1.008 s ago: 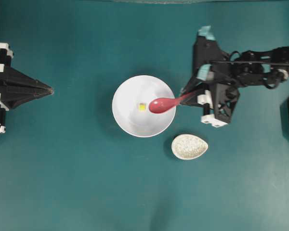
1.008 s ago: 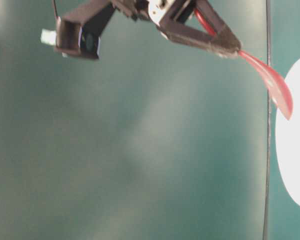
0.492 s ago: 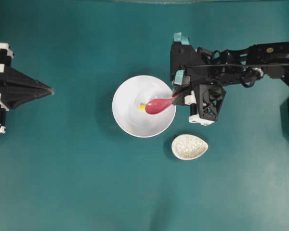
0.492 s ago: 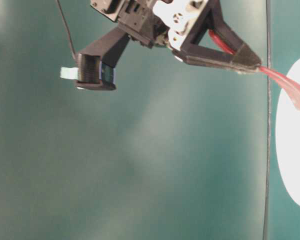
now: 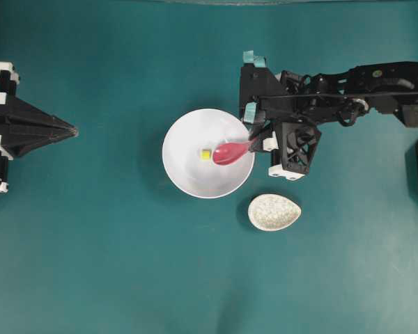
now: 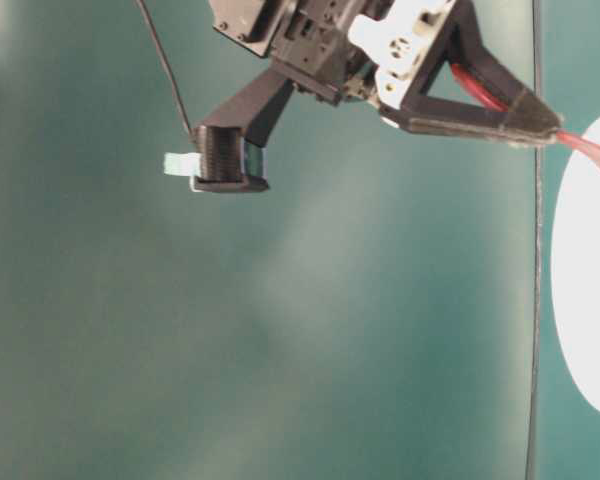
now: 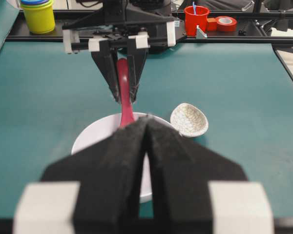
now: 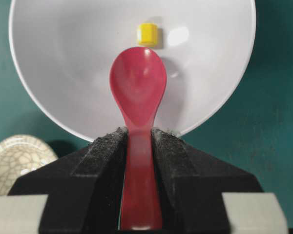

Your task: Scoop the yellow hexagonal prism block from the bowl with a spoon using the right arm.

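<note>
In the overhead view the bowl (image 5: 207, 153) sat near the middle of the table (image 5: 125, 264). The block (image 5: 205, 154) lay inside the bowl, close to its centre. The spoon (image 5: 231, 150) reached into the bowl from the right, its scoop just right of the block and its handle crossing the bowl's right rim. The right gripper (image 5: 258, 139) stood just beyond that rim, on the spoon's handle. The spoon rest (image 5: 274, 212) lay below and right of the bowl, near it but apart. The left gripper (image 5: 71, 130) stayed well left of the bowl.
</note>
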`<state>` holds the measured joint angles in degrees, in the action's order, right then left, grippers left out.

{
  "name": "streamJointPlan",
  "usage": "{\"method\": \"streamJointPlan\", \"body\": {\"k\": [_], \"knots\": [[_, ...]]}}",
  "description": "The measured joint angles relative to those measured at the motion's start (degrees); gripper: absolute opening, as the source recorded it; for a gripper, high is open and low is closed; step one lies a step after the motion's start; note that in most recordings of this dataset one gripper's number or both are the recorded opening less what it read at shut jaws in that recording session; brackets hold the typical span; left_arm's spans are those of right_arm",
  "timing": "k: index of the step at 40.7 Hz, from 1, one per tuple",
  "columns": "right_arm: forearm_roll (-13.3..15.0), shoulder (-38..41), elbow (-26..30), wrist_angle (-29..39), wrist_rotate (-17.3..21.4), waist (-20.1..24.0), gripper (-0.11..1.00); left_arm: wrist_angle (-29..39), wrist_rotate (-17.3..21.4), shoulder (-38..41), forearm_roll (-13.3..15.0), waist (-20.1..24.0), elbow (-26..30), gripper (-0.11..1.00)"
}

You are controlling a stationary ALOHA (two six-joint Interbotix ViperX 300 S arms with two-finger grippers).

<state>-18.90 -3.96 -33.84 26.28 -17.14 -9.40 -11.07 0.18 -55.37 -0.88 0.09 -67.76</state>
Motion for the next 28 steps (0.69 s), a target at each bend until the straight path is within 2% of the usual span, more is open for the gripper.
{"method": "streamJointPlan", "body": {"k": [28], "knots": [[0.0,4.04,1.14,-3.25,-0.26,-0.18,0.24,0.0,0.09,0.0,0.0,0.0,0.0,-0.01]]}}
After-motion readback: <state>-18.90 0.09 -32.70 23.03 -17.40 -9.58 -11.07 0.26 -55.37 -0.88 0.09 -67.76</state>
